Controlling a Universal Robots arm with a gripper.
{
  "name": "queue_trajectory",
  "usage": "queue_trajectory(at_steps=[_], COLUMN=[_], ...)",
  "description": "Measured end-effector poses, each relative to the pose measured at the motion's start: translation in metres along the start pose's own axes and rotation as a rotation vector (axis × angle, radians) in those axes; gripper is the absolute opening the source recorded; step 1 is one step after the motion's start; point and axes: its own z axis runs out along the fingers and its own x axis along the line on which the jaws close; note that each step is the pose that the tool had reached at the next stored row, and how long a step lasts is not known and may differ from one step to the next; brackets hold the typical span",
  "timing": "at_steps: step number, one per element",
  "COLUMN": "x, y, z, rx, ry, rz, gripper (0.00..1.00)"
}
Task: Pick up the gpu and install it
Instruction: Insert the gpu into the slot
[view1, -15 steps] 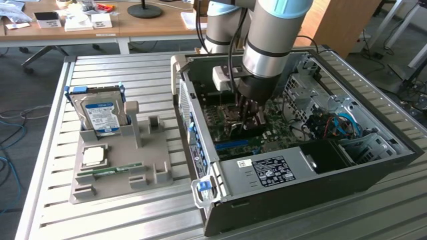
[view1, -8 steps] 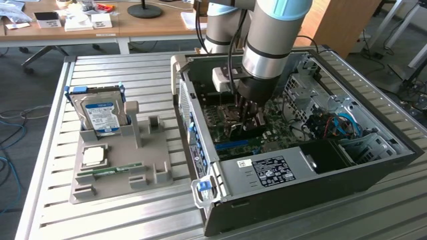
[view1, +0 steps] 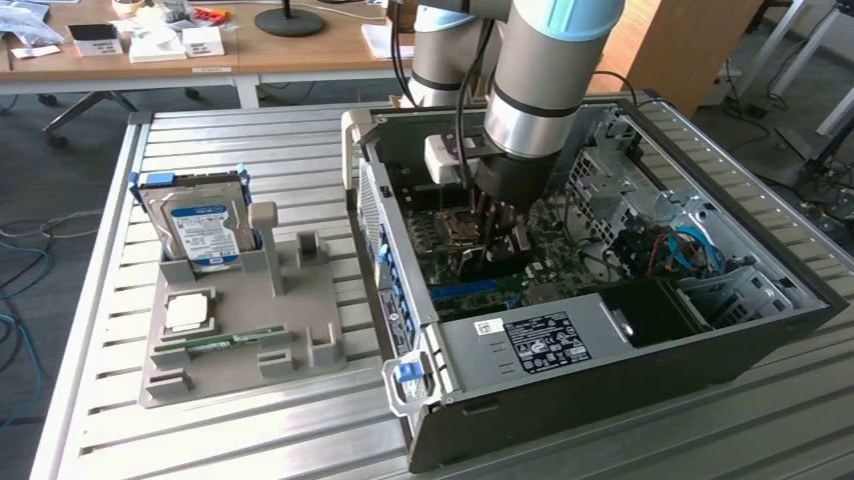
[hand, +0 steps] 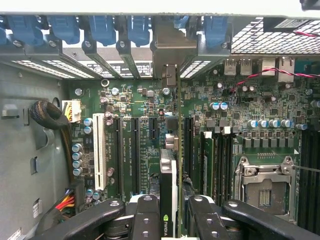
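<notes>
1. Wrist view: the gpu (hand: 168, 190) stands on edge over the motherboard (hand: 130, 100), among the black expansion slots (hand: 122, 155). Its silver bracket end points toward the slotted wall of the computer case (view1: 747, 330).
2. The fingers (hand: 145, 220) pinch the gpu from both faces, partly closed with the card between them.
3. Step in hand, as I judge it: installing, with the pick-up done. Whether the card's edge sits in a slot yet I cannot tell.
4. Seating calls for the edge square over one slot and the bracket meeting its opening.
5. On the desk (view1: 267, 440), beside the case, a grey holder (view1: 240, 350) carries a hard drive (view1: 200, 225).
</notes>
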Motion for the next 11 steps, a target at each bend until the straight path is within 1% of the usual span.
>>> queue_trajectory(at_steps=[11], x=[0.0003], y=[0.0001], z=[0.0089], rx=[0.0005], ry=[-0.0001], rz=[0.0], gripper=[0.27])
